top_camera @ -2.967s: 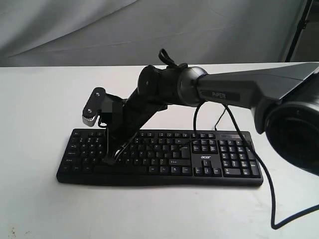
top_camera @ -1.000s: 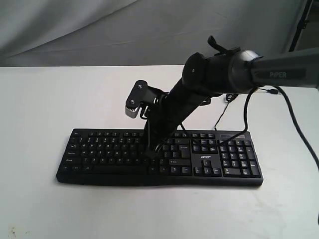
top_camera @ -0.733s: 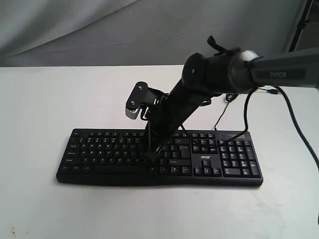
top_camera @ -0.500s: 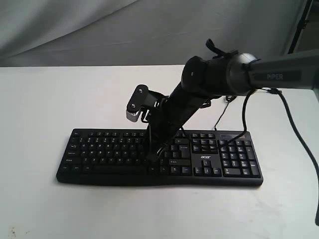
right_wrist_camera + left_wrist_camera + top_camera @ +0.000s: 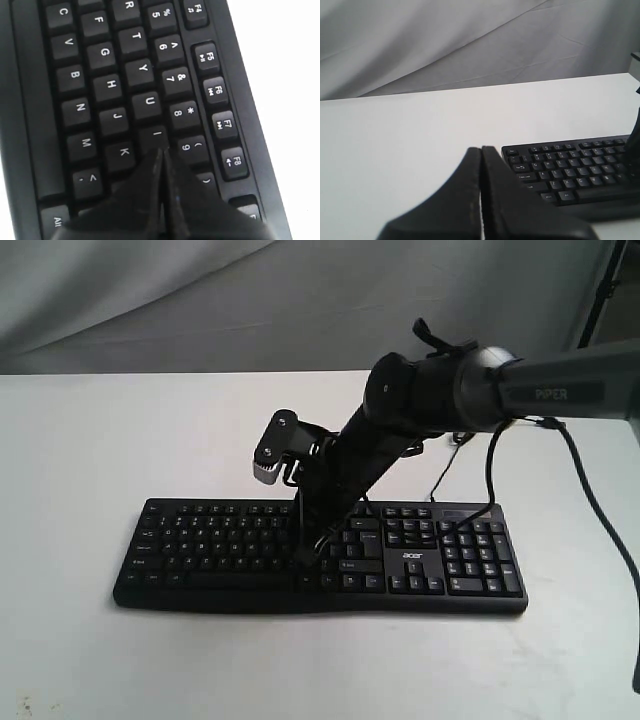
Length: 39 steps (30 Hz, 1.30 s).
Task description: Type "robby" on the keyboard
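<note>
The black keyboard [image 5: 200,540] lies across the white table, with its number pad and acer logo [image 5: 412,557] at the right. My right gripper [image 5: 304,558] is shut and points steeply down onto the keys right of the middle of the letter block. In the right wrist view the right gripper [image 5: 162,150] has its joined tip just past the I key [image 5: 157,133], between K [image 5: 122,151] and 9 [image 5: 192,147], hiding the key under it. My left gripper [image 5: 481,149] is shut and empty, off the end of the keyboard [image 5: 570,170] where Esc and Caps Lock are.
A black arm cable [image 5: 492,480] hangs from the right arm over the keyboard's back edge near the number pad. The white table [image 5: 90,440] extends on all sides of the keyboard. A grey cloth backdrop [image 5: 200,300] hangs behind.
Three seconds ago the right gripper was over the keyboard's left part; it has swung right to the middle keys. Over the last second the tip has dropped slightly.
</note>
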{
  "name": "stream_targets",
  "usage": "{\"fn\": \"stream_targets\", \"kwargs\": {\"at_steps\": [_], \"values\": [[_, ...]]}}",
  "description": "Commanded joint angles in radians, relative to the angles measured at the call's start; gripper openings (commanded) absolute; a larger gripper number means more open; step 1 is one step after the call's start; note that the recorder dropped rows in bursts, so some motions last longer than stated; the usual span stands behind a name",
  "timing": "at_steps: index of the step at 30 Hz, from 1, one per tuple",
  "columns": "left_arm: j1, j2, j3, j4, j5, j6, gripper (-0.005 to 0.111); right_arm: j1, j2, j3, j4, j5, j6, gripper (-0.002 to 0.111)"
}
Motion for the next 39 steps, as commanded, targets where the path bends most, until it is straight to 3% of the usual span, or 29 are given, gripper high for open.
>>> {"fn": "stream_targets", "kwargs": {"at_steps": [1,14,27,39], "values": [[-0.006,-0.003,0.004,0.005,-0.005,-0.003,0.0,-0.004,0.016,0.006,-0.006,0.002,0.0,0.0],[-0.006,-0.003,0.004,0.005,-0.005,-0.003,0.0,0.003,-0.051,0.006,0.028,0.008,-0.011,0.0],[-0.006,-0.003,0.004,0.005,-0.005,-0.003,0.0,0.15,-0.04,0.006,0.068,-0.057,-0.02,0.0],[-0.006,-0.003,0.004,0.005,-0.005,-0.003,0.0,0.164,-0.01,0.006,0.083,-0.085,-0.024,0.0]]}}
